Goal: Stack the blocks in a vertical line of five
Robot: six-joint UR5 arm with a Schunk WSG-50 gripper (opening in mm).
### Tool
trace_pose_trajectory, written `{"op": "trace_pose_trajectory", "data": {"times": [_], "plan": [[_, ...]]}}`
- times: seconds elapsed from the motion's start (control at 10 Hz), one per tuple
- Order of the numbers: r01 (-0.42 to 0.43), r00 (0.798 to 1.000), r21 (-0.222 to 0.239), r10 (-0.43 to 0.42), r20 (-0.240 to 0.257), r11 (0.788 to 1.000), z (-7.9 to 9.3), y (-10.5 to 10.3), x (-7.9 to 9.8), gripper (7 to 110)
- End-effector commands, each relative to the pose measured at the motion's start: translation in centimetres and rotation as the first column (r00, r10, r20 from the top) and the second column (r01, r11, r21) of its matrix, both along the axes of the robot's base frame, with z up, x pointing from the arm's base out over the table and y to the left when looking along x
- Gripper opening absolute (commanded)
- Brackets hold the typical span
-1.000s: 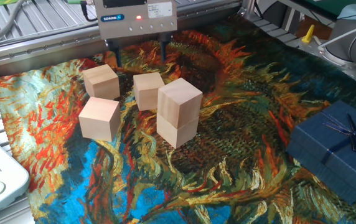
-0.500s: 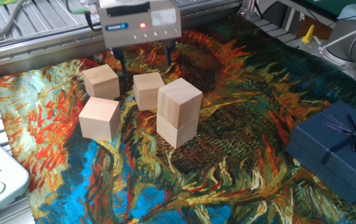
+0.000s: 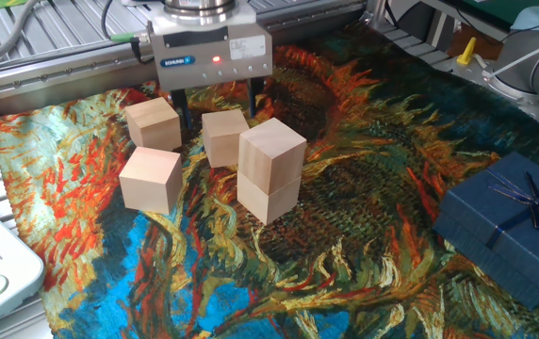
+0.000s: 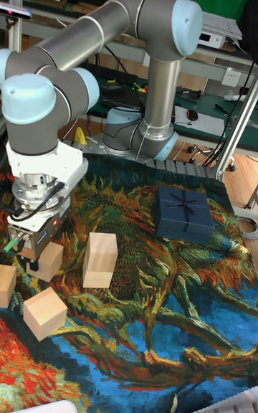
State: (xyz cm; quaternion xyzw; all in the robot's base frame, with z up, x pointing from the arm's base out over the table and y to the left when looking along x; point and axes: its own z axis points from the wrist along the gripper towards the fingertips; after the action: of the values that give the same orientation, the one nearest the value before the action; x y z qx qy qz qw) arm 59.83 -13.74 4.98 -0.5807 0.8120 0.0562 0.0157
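pale block (image 3: 224, 136) between open jaws (arm upright).

stack: two blocks (image 3: 270, 169) high
loose blocks: three, left of the stack
hand (image 3: 217, 102): open, fingers straddling the loose block nearest the stack (image 3: 224, 136)

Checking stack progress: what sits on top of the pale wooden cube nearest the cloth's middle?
A second pale wooden cube rests on that bottom cube, slightly rotated. Nothing is on the upper one. Their contact faces are covered. The open gripper straddles another cube behind.
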Motion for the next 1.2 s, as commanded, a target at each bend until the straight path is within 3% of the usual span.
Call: {"op": "trace_pose_trajectory", "data": {"times": [0.0,0.3,1.1], "plan": [[-0.008,1.0,0.009,0.008,0.002,1.0,-0.4,0.4,0.1,88],[-0.004,1.0,0.037,0.005,-0.019,0.999,-0.5,1.1,-0.7,88],[0.004,1.0,0.015,-0.003,-0.018,1.0,-2.0,0.8,-1.5,88]]}}
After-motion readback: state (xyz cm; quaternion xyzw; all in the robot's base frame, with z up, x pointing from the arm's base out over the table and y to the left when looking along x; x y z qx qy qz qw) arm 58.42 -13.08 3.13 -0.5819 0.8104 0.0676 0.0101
